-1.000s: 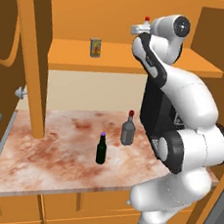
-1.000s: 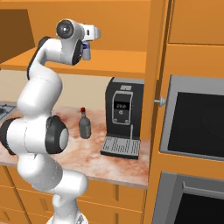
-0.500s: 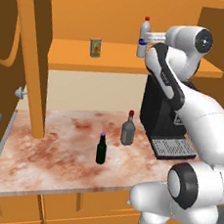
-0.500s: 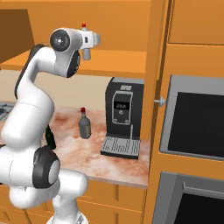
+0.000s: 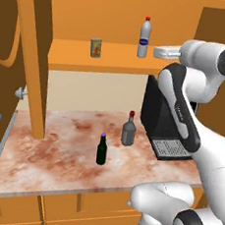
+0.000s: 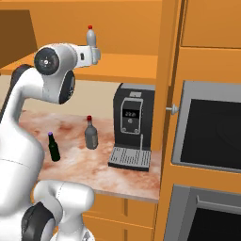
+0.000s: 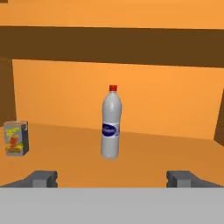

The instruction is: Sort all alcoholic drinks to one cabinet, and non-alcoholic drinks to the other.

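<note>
White plastic bottle [image 7: 110, 127], blue label, red cap: upright on the open cabinet shelf [image 5: 115, 60], free of my grip. Juice carton [image 7: 16, 138], yellow-green: same shelf, upright, well apart from that bottle, nearer the open cabinet door [image 5: 27, 50]. My claw [image 7: 111, 178]: fingers spread wide, nothing between them, raised to shelf height and facing the white bottle from just off the shelf edge. Beer bottle [image 5: 101, 149], dark, purple cap: upright on the marbled worktop [image 5: 55, 152]. Grey bottle [image 5: 129, 129], red cap: upright on the same worktop, near the beer bottle, just beside the black coffee machine [image 6: 134, 124].
</note>
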### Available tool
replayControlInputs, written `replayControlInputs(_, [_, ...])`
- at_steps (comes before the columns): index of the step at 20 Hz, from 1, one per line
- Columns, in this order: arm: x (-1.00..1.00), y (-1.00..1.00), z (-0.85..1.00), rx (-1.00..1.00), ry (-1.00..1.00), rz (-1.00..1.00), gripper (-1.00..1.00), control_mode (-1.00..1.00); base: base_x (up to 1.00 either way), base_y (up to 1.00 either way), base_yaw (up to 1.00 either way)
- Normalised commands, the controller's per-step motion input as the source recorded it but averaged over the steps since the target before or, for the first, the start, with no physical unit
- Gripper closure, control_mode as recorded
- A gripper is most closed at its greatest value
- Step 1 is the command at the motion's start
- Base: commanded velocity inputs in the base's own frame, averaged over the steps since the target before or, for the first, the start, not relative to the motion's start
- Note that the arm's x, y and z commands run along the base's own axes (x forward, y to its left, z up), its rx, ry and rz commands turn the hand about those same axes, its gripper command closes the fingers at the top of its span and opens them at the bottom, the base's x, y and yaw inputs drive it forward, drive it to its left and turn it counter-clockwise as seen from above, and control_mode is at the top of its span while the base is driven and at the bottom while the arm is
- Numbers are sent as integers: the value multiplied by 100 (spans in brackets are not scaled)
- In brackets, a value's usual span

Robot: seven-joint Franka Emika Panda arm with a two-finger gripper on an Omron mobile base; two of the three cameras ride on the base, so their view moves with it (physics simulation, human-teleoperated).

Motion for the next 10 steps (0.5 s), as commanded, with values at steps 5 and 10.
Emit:
replayControlInputs(5, [-100, 3, 3, 0, 15, 0, -100, -100, 0, 0, 0])
replayControlInputs(10, [-97, 15, 0, 0, 24, 0, -100, -100, 0, 0, 0])
